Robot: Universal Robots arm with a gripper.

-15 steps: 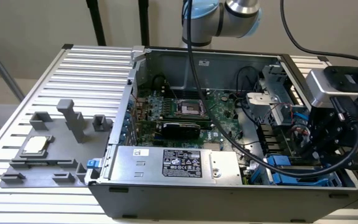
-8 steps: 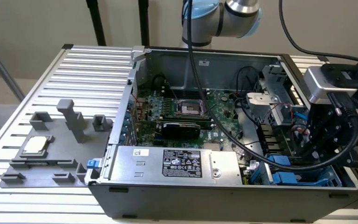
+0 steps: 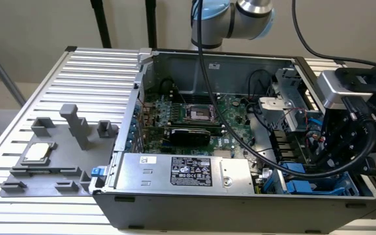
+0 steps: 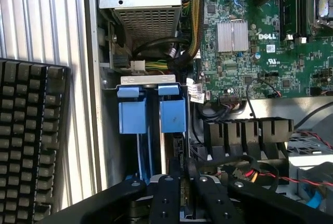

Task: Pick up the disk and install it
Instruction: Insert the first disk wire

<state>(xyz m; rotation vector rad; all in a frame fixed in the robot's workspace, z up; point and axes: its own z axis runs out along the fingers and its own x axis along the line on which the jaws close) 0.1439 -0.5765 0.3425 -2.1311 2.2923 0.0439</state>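
Gripper at the drive bay of the open computer case (image 3: 240,203).
The gripper (image 4: 181,182), fingers nearly closed, pinches the disk (image 4: 156,146) edge-on in the bay, beside the motherboard (image 4: 260,37).

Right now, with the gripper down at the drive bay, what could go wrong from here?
1. The gripper is close to the two blue carriers, which sit side by side in the bay; a slight offset could jam or scrape them.
2. Red and black wires lie loose right beside the gripper and might snag.
3. The arm's own black cable loops down into the open case and could catch on parts inside.
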